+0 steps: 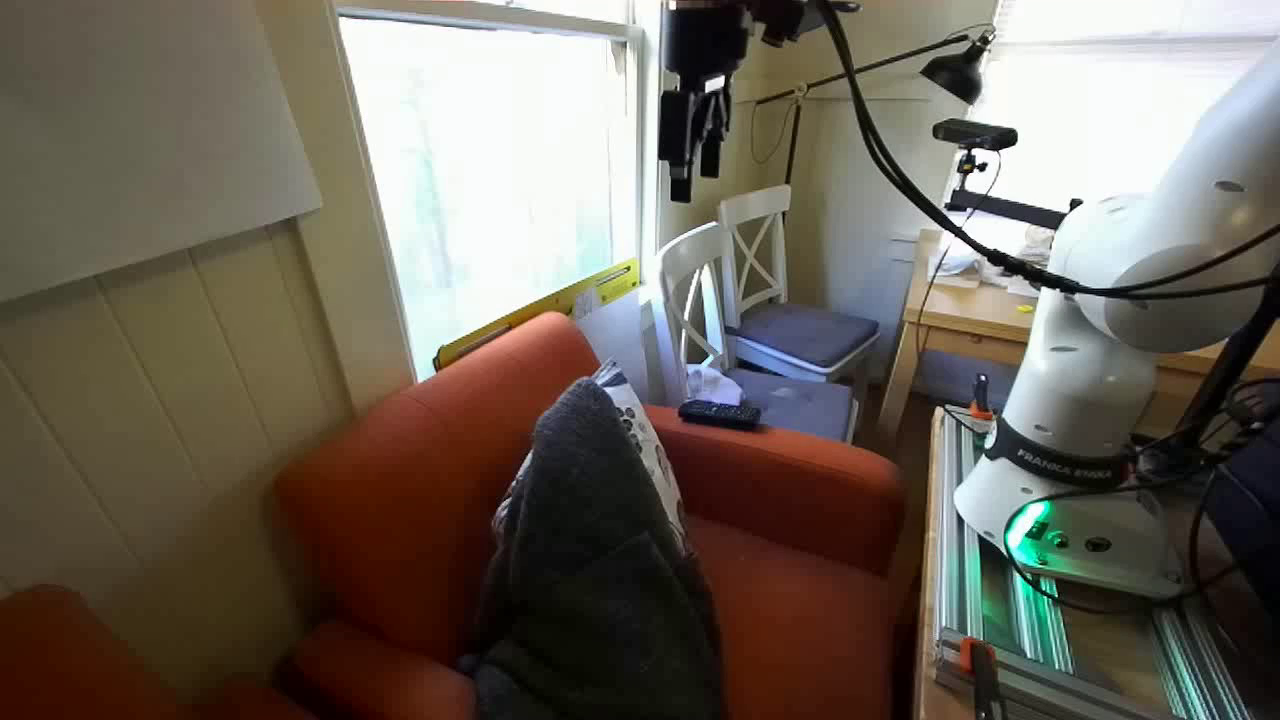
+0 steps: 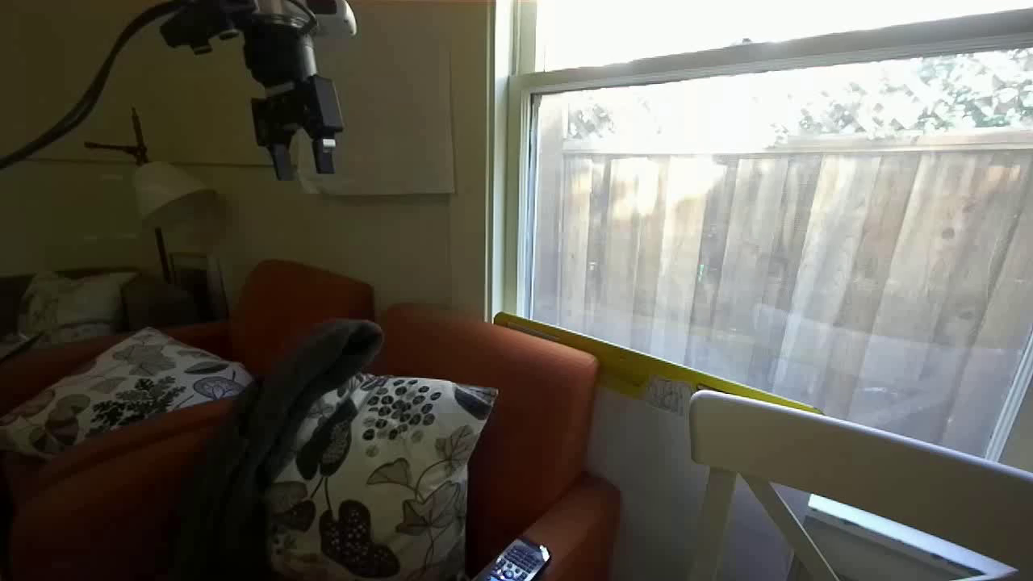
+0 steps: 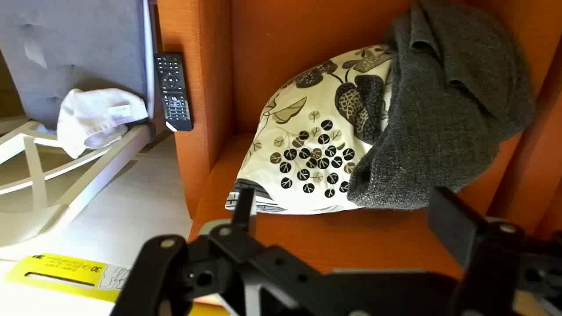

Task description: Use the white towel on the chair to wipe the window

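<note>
A small white towel [image 1: 712, 386] lies crumpled on the grey cushion of a white chair [image 1: 690, 255]. It also shows at the left of the wrist view [image 3: 99, 115], beside the chair's back slats. In an exterior view [image 2: 855, 460] only the chair's backrest shows and the towel is out of view. The window [image 1: 500, 170] is behind the armchair and chairs; it is large in an exterior view [image 2: 775, 258]. My gripper [image 1: 694, 180] hangs high in the air, pointing down, open and empty. It also shows apart from everything [image 2: 303, 165]. Its spread fingers [image 3: 344, 206] are over the armchair.
An orange armchair [image 1: 800, 480] holds a patterned pillow [image 3: 307, 145] and dark grey blanket [image 3: 439, 118]. A black remote [image 3: 172, 91] lies on its armrest. A yellow-edged board [image 1: 540, 310] leans below the window. A second white chair [image 1: 757, 240] and desk lamp [image 1: 957, 75] stand behind.
</note>
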Robot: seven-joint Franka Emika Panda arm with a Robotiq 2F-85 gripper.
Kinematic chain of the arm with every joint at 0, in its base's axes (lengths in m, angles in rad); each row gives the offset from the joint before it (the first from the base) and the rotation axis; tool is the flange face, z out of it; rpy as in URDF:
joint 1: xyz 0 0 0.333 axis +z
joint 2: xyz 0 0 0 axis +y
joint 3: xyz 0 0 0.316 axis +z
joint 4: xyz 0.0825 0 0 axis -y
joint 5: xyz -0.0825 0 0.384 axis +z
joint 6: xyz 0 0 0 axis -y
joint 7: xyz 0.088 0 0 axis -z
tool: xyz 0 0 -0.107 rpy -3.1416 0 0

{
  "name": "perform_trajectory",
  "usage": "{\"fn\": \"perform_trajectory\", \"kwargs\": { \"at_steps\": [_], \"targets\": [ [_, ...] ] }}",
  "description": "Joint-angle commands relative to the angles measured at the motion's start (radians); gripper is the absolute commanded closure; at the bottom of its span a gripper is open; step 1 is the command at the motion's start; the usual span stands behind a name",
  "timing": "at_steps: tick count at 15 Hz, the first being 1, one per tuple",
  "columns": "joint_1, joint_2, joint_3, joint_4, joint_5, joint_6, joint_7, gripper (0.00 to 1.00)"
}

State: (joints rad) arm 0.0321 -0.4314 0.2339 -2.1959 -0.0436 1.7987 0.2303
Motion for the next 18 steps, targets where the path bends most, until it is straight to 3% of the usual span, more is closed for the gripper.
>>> {"fn": "perform_trajectory", "kwargs": {
  "at_steps": [1,6,18],
  "targets": [
    [0.024,0.003,-0.019,0.002,-0.009,-0.002,0.008,0.0],
    [0.01,0.021,-0.03,-0.003,-0.012,0.02,0.026,0.0],
    [-0.159,0.218,-0.182,-0.122,-0.103,0.359,0.276,0.0]
  ]
}}
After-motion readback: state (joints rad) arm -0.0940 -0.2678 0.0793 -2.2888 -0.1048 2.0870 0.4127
